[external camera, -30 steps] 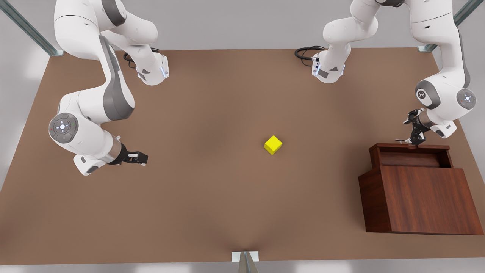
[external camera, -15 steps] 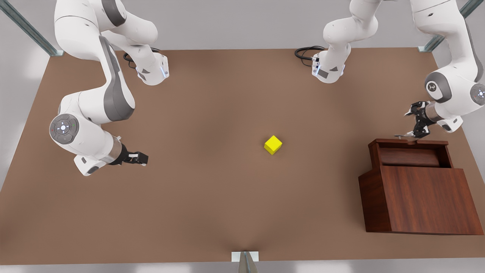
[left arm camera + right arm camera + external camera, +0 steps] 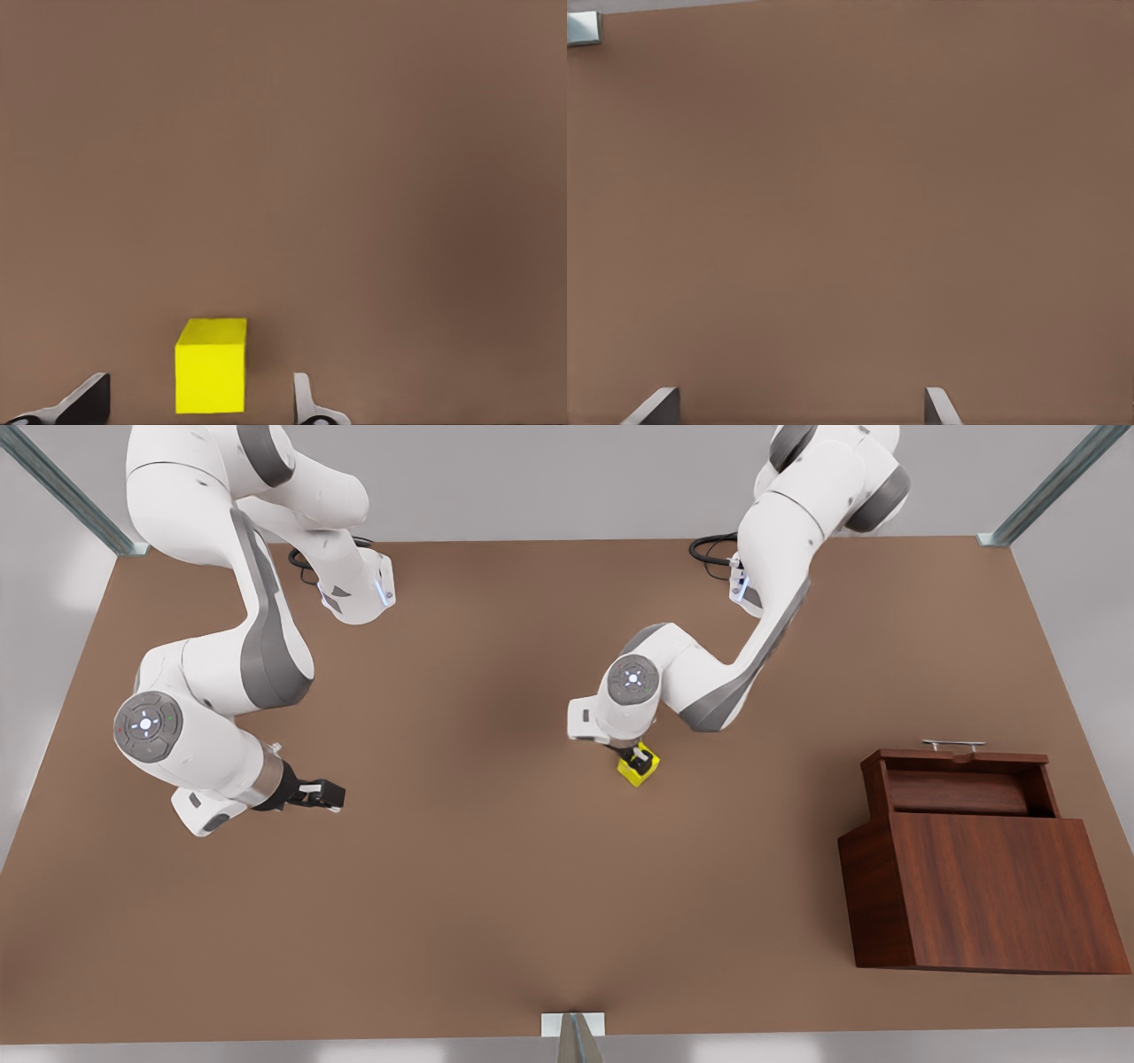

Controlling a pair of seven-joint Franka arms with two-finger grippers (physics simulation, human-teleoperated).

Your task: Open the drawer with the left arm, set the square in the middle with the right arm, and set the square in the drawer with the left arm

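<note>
The square, a small yellow cube, rests on the brown tabletop near the middle. My left gripper hangs right over it, open, one finger on each side with a gap to the cube's faces. At the front view's right stands the wooden box, its drawer pulled out and its silver handle free. My right gripper waits low over bare table at the front view's left, open and holding nothing.
A metal bracket sits at the table's front edge, and another bracket lies far off in the right wrist view. Black cables lie by the arm base at the back. Bare tabletop stretches between the two arms.
My left arm has swung away from the drawer handle to the table's middle and come down over the square. The drawer stays pulled out. The right arm has not moved.
</note>
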